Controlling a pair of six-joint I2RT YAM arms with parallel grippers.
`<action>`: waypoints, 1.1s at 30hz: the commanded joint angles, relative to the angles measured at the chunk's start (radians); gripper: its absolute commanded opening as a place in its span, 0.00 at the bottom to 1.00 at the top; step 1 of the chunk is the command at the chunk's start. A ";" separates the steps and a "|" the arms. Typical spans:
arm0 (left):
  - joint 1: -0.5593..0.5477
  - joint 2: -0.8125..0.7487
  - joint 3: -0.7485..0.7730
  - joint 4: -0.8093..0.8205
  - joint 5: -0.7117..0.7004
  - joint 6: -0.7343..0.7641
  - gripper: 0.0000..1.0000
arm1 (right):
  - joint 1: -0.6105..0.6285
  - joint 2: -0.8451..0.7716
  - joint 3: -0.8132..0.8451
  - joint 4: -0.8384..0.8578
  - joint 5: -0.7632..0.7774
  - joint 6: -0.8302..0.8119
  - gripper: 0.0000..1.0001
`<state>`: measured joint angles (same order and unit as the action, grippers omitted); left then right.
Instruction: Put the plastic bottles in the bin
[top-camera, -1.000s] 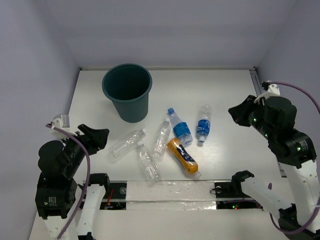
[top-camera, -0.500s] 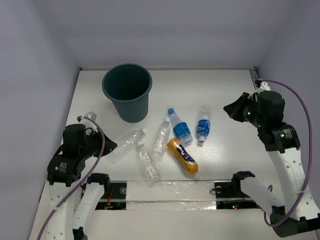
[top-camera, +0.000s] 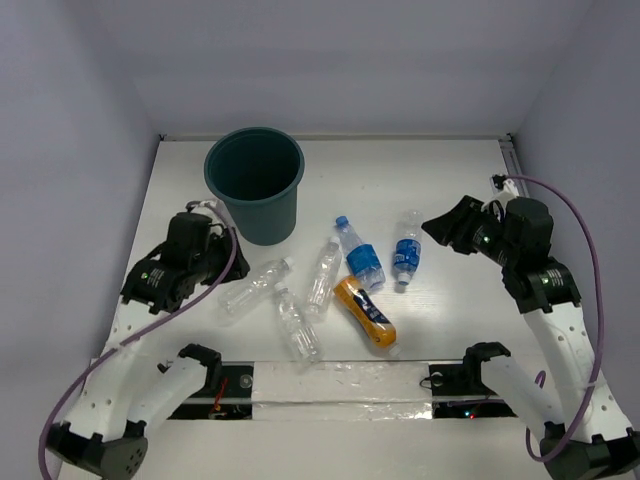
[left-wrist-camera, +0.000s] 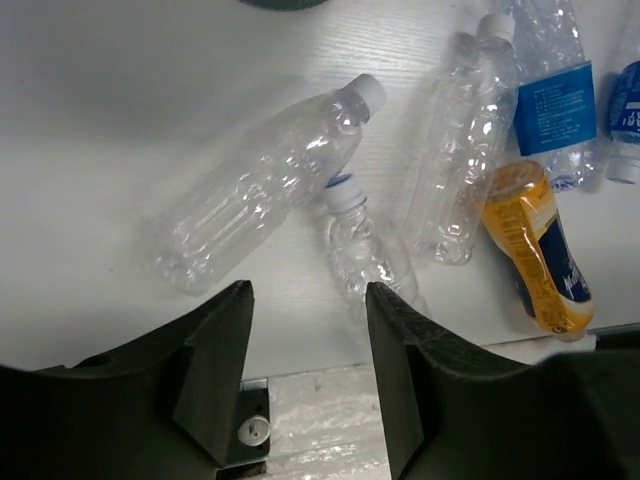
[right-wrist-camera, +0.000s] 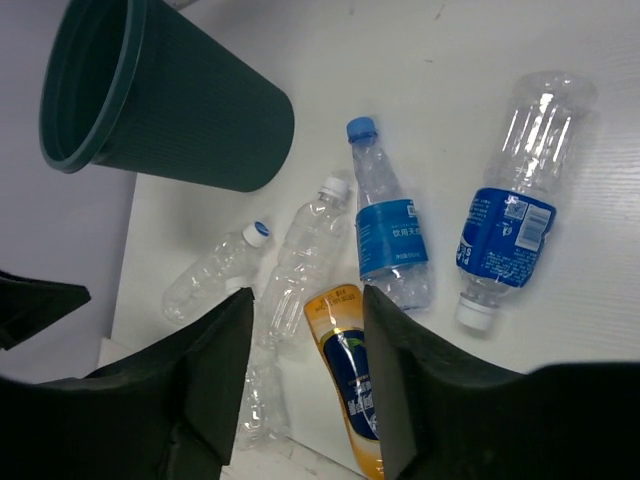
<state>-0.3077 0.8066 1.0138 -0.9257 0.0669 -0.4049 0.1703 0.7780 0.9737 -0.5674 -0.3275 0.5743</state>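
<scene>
The dark teal bin (top-camera: 254, 186) stands upright at the back left; it also shows in the right wrist view (right-wrist-camera: 170, 95). Six bottles lie on the white table in front of it. Three are clear (top-camera: 252, 288) (top-camera: 323, 272) (top-camera: 296, 326), two are blue-labelled (top-camera: 359, 255) (top-camera: 406, 250), and one is orange-yellow (top-camera: 364, 312). My left gripper (top-camera: 213, 268) is open and empty, just left of the leftmost clear bottle (left-wrist-camera: 262, 184). My right gripper (top-camera: 432, 226) is open and empty, above the table right of the blue-labelled bottles (right-wrist-camera: 388, 230) (right-wrist-camera: 510, 230).
A taped metal strip (top-camera: 330, 385) runs along the table's near edge between the arm bases. Grey walls close in the left, back and right sides. The right arm's cable (top-camera: 590, 260) loops out to the right.
Both arms have swung in toward the bottles. The left gripper moved right and lower to the leftmost clear bottle. The right gripper moved left and lower. No bottle has moved.
</scene>
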 joint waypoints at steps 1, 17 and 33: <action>-0.120 0.032 -0.024 0.186 -0.097 0.029 0.47 | -0.006 -0.019 -0.009 0.089 -0.051 0.000 0.55; -0.304 0.402 0.014 0.306 -0.231 0.167 0.65 | -0.006 -0.049 0.002 0.051 -0.042 -0.036 0.66; -0.315 0.595 -0.003 0.340 -0.282 0.107 0.76 | -0.006 -0.080 0.066 -0.019 -0.012 -0.083 0.70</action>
<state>-0.6228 1.3602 1.0069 -0.5068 -0.2050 -0.2714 0.1703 0.7071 0.9878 -0.5812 -0.3454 0.5190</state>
